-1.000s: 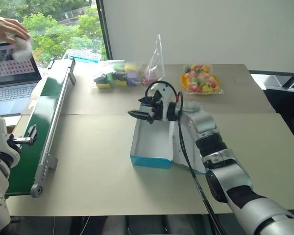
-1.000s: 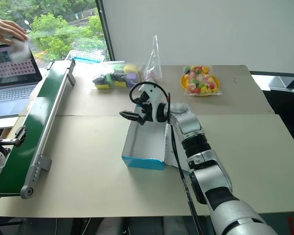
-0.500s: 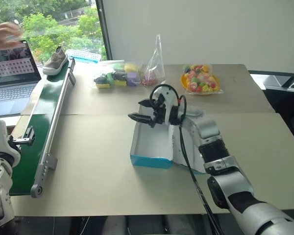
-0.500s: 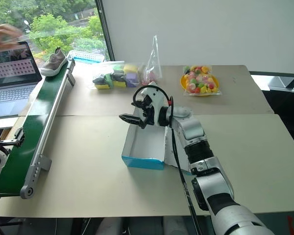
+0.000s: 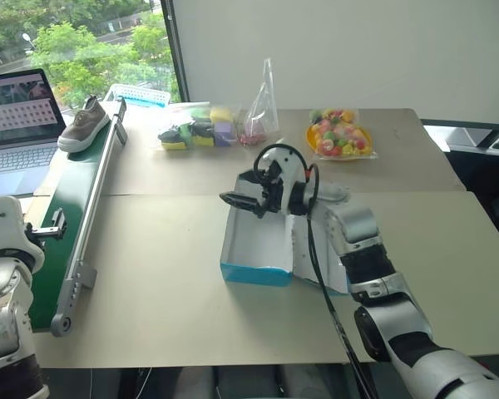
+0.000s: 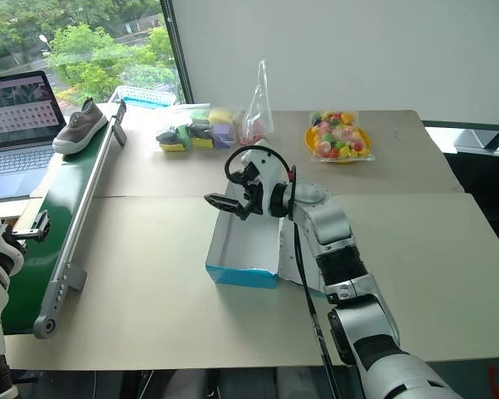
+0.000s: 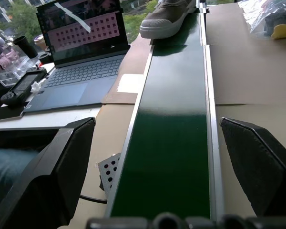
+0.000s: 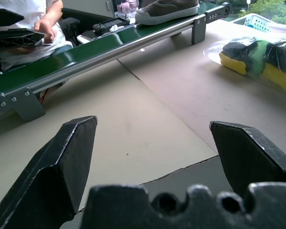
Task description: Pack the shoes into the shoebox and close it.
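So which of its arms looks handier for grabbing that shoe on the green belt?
Probably the left. Its open left gripper sits right beside the belt, facing along it toward the shoe at the far end. The right gripper, also open, hangs over the blue shoebox.

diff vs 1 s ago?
A shoe now lies at the conveyor belt's far end; a person's hand that held something pale there has gone. Unchanged: shoebox open and empty, right gripper open over it, left gripper open by the belt.

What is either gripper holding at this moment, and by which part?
Nothing. The left gripper is open over the green conveyor belt; the right gripper is open above the empty shoebox. The shoe rides the belt.
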Available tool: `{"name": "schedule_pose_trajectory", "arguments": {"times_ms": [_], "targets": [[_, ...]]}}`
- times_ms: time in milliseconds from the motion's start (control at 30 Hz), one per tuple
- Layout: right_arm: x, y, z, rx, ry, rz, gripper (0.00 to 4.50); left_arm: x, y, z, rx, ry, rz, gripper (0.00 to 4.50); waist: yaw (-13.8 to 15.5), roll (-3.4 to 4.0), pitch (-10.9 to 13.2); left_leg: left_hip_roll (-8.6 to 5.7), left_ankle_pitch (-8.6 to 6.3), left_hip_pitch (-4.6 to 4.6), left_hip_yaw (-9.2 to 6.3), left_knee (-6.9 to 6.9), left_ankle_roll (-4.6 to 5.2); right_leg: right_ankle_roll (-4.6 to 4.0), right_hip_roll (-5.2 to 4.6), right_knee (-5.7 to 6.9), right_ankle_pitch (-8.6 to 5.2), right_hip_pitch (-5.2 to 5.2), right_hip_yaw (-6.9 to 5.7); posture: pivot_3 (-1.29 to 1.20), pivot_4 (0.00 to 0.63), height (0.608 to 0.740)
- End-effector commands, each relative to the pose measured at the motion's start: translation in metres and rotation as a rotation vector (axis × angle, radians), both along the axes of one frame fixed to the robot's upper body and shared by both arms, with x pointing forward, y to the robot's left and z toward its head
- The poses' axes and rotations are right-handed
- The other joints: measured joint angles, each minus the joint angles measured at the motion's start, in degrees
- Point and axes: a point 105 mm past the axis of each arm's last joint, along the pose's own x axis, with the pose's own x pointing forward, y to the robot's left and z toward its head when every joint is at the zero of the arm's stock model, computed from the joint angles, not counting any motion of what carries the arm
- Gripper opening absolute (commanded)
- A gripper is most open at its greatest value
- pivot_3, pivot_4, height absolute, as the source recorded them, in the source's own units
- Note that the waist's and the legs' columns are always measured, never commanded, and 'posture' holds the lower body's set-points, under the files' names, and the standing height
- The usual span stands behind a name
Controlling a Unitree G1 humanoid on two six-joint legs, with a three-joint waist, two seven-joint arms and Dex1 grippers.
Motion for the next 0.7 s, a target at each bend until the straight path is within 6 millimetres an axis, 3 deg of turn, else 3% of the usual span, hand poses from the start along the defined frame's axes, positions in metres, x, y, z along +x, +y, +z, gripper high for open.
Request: {"name": "schedule_pose_trajectory", "arguments": {"times_ms": [33, 200, 333, 700], "targets": [[-0.004, 0.001, 0.015, 0.039, -0.038, 0.006, 4.47, 0.003, 0.006, 0.018, 0.054, -0.044, 0.002, 4.5, 0.06, 0.0, 0.0, 0.0, 0.0, 0.0, 0.0, 0.0, 0.0, 0.0, 0.0, 0.0, 0.0, 0.0, 0.0, 0.0, 0.15, 0.74], [-0.007, 0.005, 0.017, 0.047, -0.036, 0.004, 4.47, 0.023, 0.014, 0.024, 0.058, 0.001, -0.073, 4.5, 0.07, -0.01, 0.0, -0.01, 0.01, 0.0, -0.01, 0.02, -0.01, 0.0, 0.01, 0.09, 0.0, -0.02, -0.01, 0.0, 0.15, 0.74], [-0.022, 0.01, 0.019, 0.052, -0.045, 0.078, 4.47, 0.04, 0.023, 0.023, 0.018, 0.064, -0.147, 4.5, 0.04, -0.04, 0.0, -0.01, 0.01, 0.02, -0.02, 0.02, -0.02, 0.0, 0.05, 0.12, 0.0, -0.04, -0.04, 0.0, 0.15, 0.74], [-0.041, 0.004, 0.019, -0.064, -0.107, 0.22, 4.47, 0.053, 0.047, 0.015, -0.018, 0.145, -0.201, 4.5, -0.42, -0.13, 0.01, 0.06, 0.02, 0.02, -0.02, 0.04, -0.01, 0.01, 0.1, 0.17, -0.01, -0.08, -0.1, 0.0, 0.15, 0.74]]}}
